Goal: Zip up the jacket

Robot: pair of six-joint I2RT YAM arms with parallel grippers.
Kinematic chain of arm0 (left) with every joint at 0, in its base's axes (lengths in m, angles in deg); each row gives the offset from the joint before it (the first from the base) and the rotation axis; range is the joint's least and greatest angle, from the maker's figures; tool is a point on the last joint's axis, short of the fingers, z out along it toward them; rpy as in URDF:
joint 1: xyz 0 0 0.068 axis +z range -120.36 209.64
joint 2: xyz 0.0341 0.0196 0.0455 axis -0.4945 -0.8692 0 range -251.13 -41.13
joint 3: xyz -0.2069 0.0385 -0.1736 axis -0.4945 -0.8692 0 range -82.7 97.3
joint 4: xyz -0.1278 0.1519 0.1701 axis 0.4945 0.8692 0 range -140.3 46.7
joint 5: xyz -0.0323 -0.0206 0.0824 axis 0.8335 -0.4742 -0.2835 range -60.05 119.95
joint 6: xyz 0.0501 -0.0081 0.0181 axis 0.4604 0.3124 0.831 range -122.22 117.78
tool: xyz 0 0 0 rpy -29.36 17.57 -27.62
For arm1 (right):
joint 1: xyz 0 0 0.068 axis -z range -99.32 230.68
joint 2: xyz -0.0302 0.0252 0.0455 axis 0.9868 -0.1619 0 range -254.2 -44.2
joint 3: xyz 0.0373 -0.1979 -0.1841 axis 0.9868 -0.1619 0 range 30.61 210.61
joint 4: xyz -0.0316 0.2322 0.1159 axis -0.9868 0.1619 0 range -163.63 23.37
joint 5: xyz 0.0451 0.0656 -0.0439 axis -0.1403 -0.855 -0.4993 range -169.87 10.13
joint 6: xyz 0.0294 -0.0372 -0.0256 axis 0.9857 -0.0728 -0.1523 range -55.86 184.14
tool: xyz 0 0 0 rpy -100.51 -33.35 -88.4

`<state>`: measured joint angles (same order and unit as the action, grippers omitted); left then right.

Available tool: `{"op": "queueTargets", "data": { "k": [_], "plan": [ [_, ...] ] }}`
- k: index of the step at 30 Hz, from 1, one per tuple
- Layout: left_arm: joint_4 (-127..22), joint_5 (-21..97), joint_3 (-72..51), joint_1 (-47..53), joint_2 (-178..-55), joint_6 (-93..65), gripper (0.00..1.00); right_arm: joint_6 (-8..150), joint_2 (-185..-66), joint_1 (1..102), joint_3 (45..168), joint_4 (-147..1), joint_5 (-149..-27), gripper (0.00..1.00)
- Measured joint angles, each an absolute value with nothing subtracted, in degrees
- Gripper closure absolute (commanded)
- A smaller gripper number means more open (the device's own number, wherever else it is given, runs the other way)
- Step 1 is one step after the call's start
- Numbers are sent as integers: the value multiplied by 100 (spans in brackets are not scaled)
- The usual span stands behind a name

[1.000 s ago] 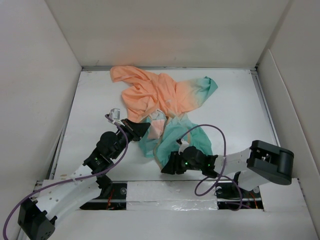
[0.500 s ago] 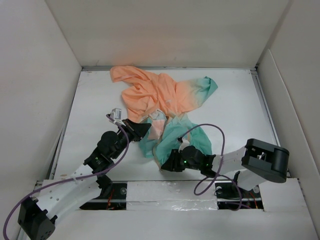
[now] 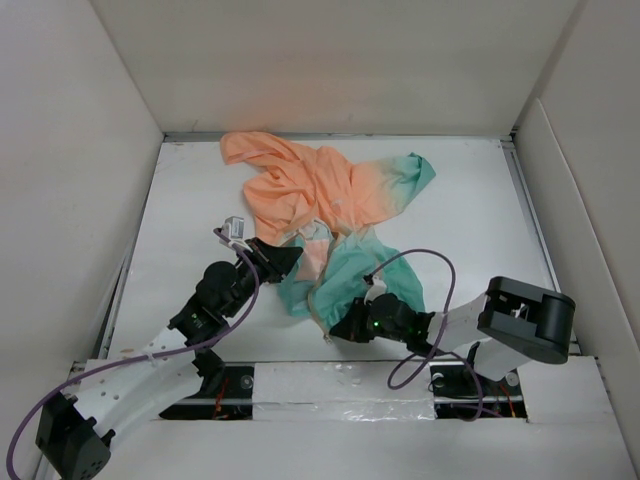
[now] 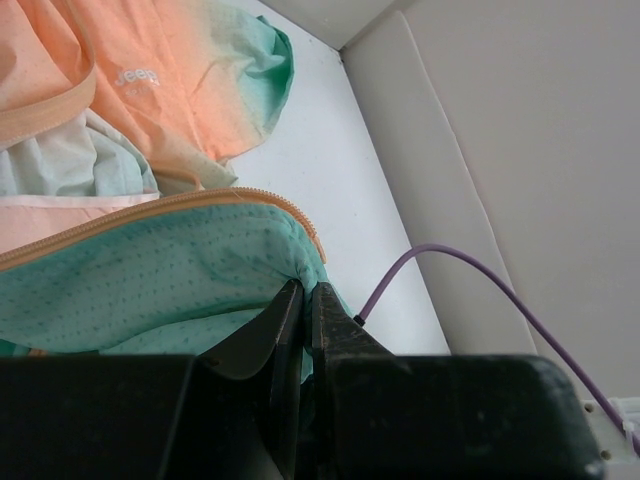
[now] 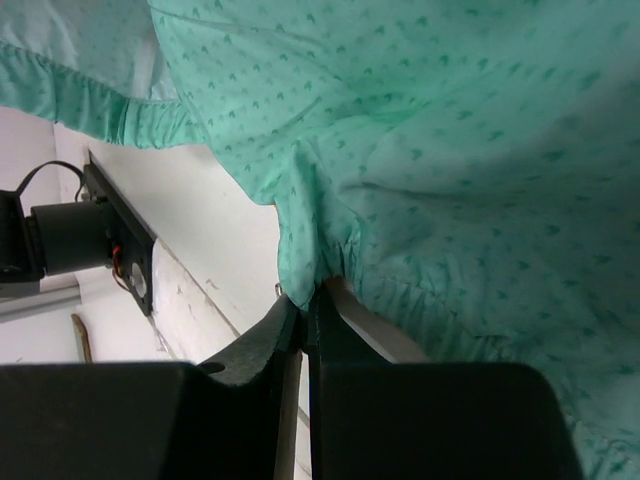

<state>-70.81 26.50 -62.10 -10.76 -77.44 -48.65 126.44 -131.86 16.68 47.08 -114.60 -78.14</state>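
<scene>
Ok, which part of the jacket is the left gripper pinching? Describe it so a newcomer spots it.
On the white table lies a crumpled thin jacket, peach-orange fading to teal. At its near teal end, the left gripper pinches a dotted teal panel just inside a curved orange edge trim; neighbouring folds are plain peach or pale lining.

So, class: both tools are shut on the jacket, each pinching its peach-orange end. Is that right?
Not quite. Both tools are shut on the jacket, but the left tool and the right tool each pinch teal-green fabric, not the peach-orange end. The two wrist views show the dotted teal cloth caught between the closed fingers.
</scene>
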Motion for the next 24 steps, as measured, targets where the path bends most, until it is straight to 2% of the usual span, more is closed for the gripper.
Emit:
{"op": "queueTargets", "data": {
  "k": [2,8,14,19,24],
  "plan": [
    [-7072,2648,-6210,-1076,-7744,-4863,100,12587,-13181,1713,4573,-11714,-7822,100],
    [-7059,2635,-6204,-1076,-7749,-4852,100,12259,-12945,2290,4313,-12763,-8308,100],
    [-7005,2637,-5810,-1076,-7891,-4856,100,11728,-12064,3250,4647,-13714,-9130,100],
    [-7022,2624,-5340,-1076,-7889,-4953,100,10889,-11081,3291,5746,-13659,-8767,100],
    [-7112,2637,-5198,-1076,-7895,-5103,100,10522,-10924,3156,6052,-13952,-8155,100]
  ]
}}
